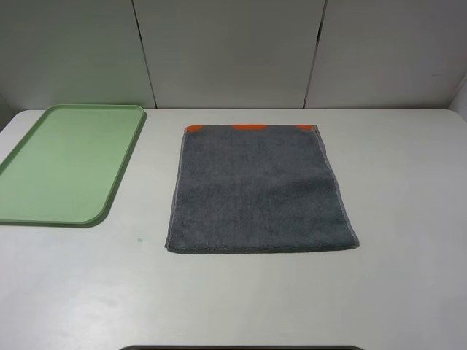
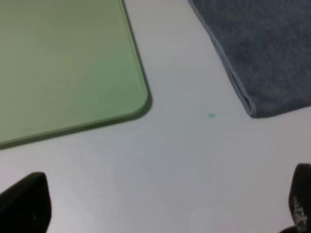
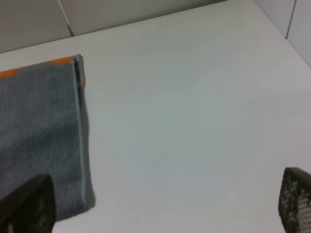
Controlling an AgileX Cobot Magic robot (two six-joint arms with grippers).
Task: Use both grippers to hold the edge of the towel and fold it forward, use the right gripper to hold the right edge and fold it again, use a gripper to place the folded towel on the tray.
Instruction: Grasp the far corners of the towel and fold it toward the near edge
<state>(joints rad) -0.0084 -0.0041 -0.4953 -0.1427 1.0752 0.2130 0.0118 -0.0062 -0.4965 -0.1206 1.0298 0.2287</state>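
The dark grey towel lies flat mid-table, with orange patches along its far hem. Its left and right edges are straight with pale stitching. The light green tray sits at the left, with nothing on it. Neither arm shows in the exterior view. My left gripper is open and empty over bare table, near the towel's near-left corner and the tray's corner. My right gripper is open and empty beside the towel's right edge.
The white table is backed by white wall panels. A tiny teal speck lies between tray and towel, also seen in the left wrist view. A dark rim shows at the table's front edge.
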